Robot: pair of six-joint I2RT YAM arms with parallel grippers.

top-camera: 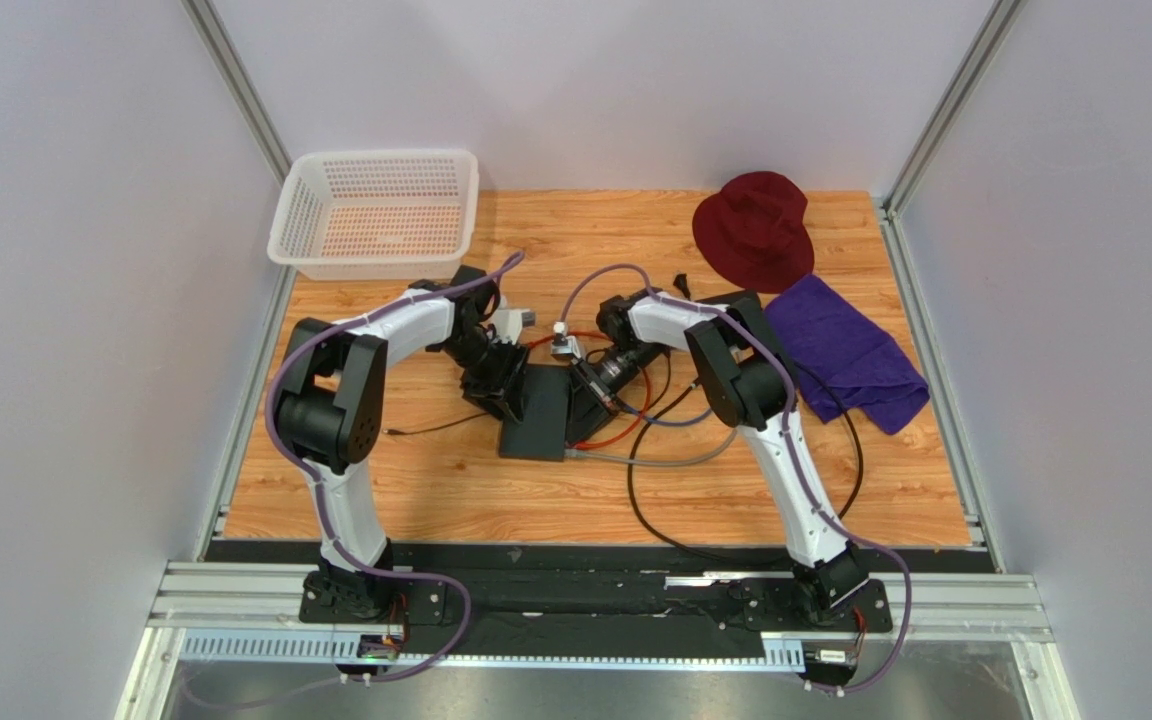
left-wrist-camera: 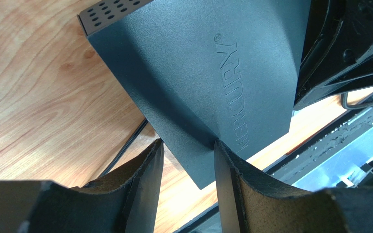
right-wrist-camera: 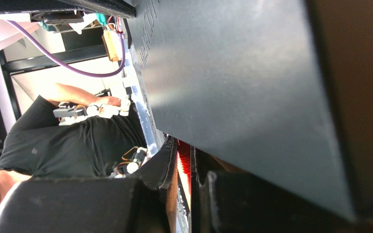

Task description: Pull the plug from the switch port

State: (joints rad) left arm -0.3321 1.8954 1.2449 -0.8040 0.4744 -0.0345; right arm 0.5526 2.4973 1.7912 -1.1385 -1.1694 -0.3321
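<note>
The switch [top-camera: 542, 420] lies just below the middle of the top view, a flat dark grey box on the wooden table [top-camera: 432, 480] between the two arms. The left gripper [left-wrist-camera: 188, 145] has its fingers [left-wrist-camera: 149, 170] about half apart. One fingertip rests on the top of the box and the other is just off its edge, so it looks pressed down on the switch as the anchor. The right gripper [right-wrist-camera: 184, 145], at the lower centre of its wrist view, has its jaws nearly together on a thin red strip. I take this to be the plug [right-wrist-camera: 184, 167], or the cable just behind it; the frame is too close to tell which. The switch port itself is hidden, at the box's right-hand edge in the top view, where the right fingers meet it. The step in hand appears to be the pull itself. To do it well, the right arm should draw straight out along the line of the port, not up or sideways, since a skewed pull jams a plug. If there is a latch tab, it must be pressed first, and whether the fingers cover it cannot be seen. The left gripper presses near a corner only, so the box may pivot or slip, and a slow, steady pull suits better than a jerk. The red cable [top-camera: 615, 432] loops loosely below the right gripper, so it should not drag.
</note>
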